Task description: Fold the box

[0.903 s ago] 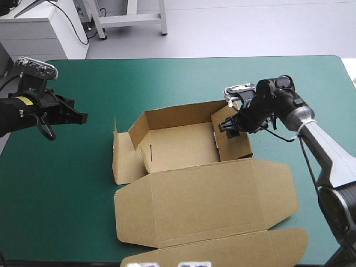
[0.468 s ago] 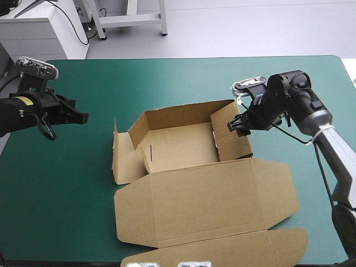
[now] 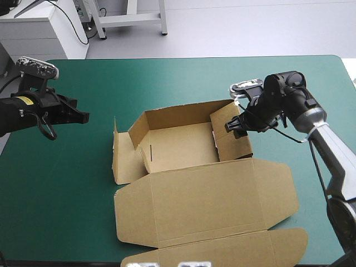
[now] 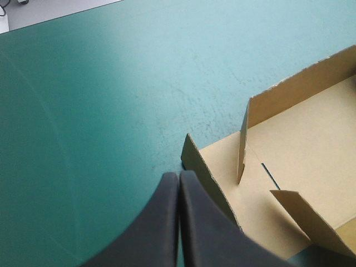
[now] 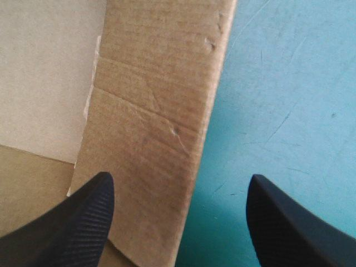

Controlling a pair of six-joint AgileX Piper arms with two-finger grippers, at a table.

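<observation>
Box [image 3: 189, 183]: mid-table, lid flat nearest, tray beyond. Likely light, stiff, easily dented; best taken at a wall's top edge. Right gripper [image 5: 178, 183] spread wide, straddling the right wall; left gripper [image 4: 179, 178] pinched on nothing, off the left flap. Farther back, teal-green cover [image 3: 67, 211] with ample room.

The right gripper [image 5: 179, 179], fingers [image 5: 72, 222] spread wide, straddles a panel edge of the brown box [image 5: 156, 105], with teal-green cover [image 5: 289, 83] on one side; the paler board beyond is perhaps its floor.
</observation>
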